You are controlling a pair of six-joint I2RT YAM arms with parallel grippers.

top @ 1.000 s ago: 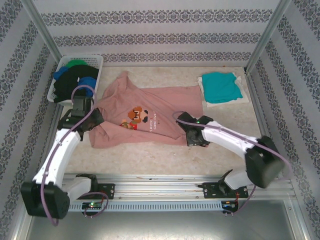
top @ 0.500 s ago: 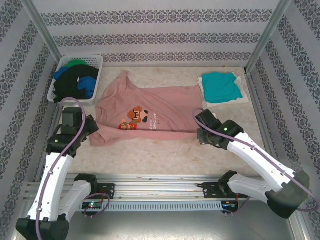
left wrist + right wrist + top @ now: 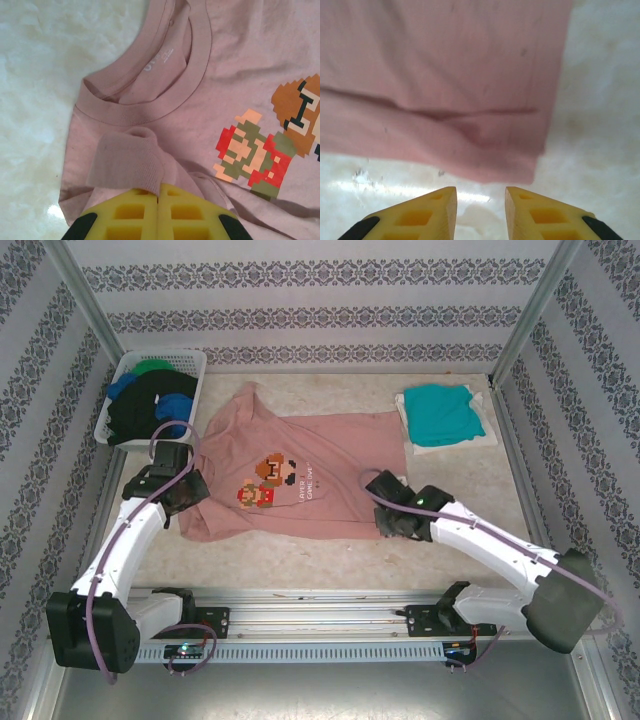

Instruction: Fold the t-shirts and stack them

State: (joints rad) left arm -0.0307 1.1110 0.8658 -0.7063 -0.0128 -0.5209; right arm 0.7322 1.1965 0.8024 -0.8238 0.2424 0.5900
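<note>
Shut a second ago, my right pincer (image 3: 481,192) now gapes narrowly off the hem of the salmon-pink t-shirt (image 3: 300,455), spread right of the basket (image 3: 190,365), while my left pincer (image 3: 157,189) pinches collar-side cloth, so I judge a regrasp is needed.

Right wrist | right gripper (image 3: 480,200) sits low in frame, yellow plastic fingers (image 3: 420,217) parted over the pale marbled tabletop (image 3: 600,125) | salmon-pink cloth t-shirt (image 3: 445,75) lies flat just ahead, its corner stopping short of the tips | one long crease runs across it
</note>
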